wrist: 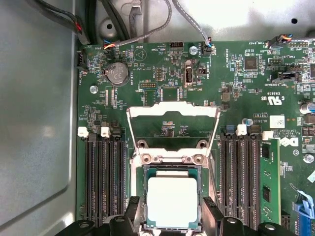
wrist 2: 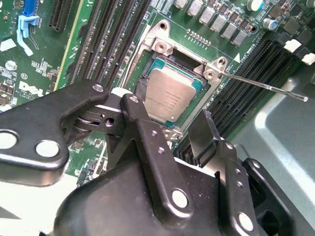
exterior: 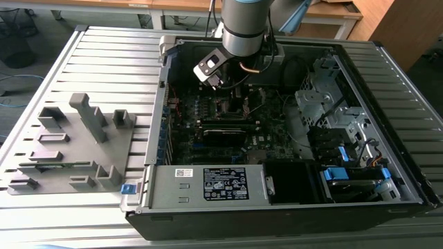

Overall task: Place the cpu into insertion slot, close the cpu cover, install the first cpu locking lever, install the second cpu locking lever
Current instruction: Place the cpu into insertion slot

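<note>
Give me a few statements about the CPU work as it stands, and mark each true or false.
1. The cpu lies in the insertion slot. True.
2. The cpu cover is shut over the chip. False: it stands swung open, and the chip's metal top is bare.
3. The gripper has its fingers on either side of the cpu. True.
4. The computer case is closed up. False: it lies open, with the motherboard in plain sight.
</note>
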`<control>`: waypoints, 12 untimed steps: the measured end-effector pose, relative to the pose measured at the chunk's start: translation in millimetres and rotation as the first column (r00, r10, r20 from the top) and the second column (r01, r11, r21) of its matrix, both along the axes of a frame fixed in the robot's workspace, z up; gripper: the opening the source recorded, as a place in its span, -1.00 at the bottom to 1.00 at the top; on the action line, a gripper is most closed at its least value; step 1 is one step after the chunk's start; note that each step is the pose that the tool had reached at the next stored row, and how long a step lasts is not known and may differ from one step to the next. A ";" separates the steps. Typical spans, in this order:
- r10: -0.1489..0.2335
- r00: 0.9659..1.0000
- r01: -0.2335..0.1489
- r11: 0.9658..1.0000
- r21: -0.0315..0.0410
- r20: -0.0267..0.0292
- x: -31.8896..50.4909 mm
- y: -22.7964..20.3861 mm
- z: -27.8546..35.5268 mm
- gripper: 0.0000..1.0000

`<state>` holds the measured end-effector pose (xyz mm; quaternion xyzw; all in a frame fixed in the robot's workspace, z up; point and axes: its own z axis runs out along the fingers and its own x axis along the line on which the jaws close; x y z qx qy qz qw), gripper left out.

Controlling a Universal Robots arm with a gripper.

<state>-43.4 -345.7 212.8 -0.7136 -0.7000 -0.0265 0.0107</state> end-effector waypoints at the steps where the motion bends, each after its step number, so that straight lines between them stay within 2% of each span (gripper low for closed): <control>1: 0.000 1.000 0.000 1.000 0.000 0.000 0.0 0.0 0.0 0.21; 3: 0.000 1.000 0.000 1.000 0.000 0.000 0.0 0.0 0.1 0.18; 5: 0.000 1.000 0.000 1.000 0.000 0.000 0.0 0.0 0.1 -0.07; 6: 0.000 1.000 0.000 1.000 0.000 0.000 0.0 0.0 0.1 -0.07; 8: 0.000 1.000 0.000 1.000 0.000 0.000 0.0 0.0 0.1 -0.31; 9: 0.000 1.000 0.000 1.000 0.000 0.000 0.0 0.0 0.1 -0.31; 11: 0.000 1.000 0.000 1.000 0.000 0.000 0.0 0.0 0.2 -0.54; 12: 0.000 1.000 0.000 1.000 0.000 0.000 0.0 0.0 0.2 -0.54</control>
